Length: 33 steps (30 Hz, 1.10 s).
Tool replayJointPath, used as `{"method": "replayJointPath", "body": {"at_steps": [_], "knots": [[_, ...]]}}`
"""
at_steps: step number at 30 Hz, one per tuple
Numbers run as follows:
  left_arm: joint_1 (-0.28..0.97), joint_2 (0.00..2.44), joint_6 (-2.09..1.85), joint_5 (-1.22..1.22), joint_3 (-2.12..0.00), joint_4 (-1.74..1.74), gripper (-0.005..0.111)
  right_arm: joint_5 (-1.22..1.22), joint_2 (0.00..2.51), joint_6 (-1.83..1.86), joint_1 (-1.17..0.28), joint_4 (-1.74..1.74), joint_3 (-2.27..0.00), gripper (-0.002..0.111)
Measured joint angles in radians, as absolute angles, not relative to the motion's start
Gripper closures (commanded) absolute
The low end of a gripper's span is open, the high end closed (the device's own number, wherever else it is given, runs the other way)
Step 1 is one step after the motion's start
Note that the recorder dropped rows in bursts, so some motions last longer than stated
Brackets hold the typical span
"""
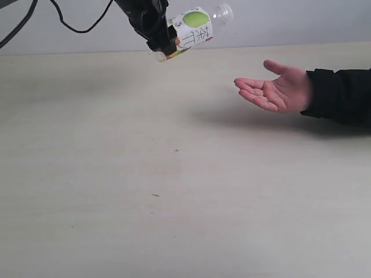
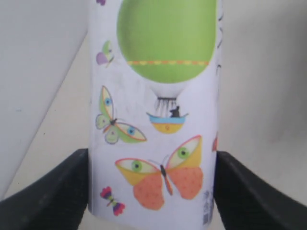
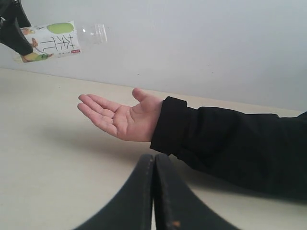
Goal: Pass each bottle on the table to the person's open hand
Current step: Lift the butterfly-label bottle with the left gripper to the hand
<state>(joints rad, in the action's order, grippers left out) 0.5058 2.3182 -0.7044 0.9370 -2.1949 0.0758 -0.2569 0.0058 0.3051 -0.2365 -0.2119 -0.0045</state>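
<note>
Worktop (image 1: 174, 220): wide pale wood-grain top, bare in ext. view except a few tiny dark specks (image 1: 176, 150). No bottle stood on it in any view.
Wall (image 1: 301, 23): plain grey-white, behind the far edge.
Sleeve (image 1: 342, 95): black jacket, at the right edge of ext. view, held just above the worktop w/ a shadow under it.
Person's open hand (image 1: 275, 90): palm up, fingers pointing toward the middle, thumb raised. Nothing lay in it.
Left gripper (image 1: 162, 40): high in the air at the top of ext. view, clamped on the bottle's lower body. Wrist view showed a black finger (image 2: 53, 196) against each side of the label.
Right gripper (image 3: 153, 165): jaws pressed together, nothing between. It sat high over the worktop near the sleeve, facing the hand.
Bottle (image 1: 194, 28): clear plastic, green-spot label. It was airborne and tilted, neck end up and toward the hand, base end in the left gripper. It was above and left of the palm in ext. view, apart from it, no contact.
Handling (judged): no liquid seen in the clear neck, so prob. empty and light. Thin walls would likely give under a hard squeeze, and the glossy label is prob. slick. Best hold was across the labelled lower body, as it was held, leaving the neck end free for the person.
Step (judged): carrying to the palm; handover not yet done.
Risk (judged): it's round, so it could roll off the palm if let go high or off-centre.
</note>
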Motion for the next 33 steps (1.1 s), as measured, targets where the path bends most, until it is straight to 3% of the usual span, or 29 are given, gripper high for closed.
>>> {"method": "replayJointPath", "body": {"at_steps": [33], "knots": [[0.737, 2.219, 0.032, 1.108, -2.196, 0.105, 0.107, -0.257, 0.006, 0.305, -0.236, -0.212, -0.005, 0.108]]}}
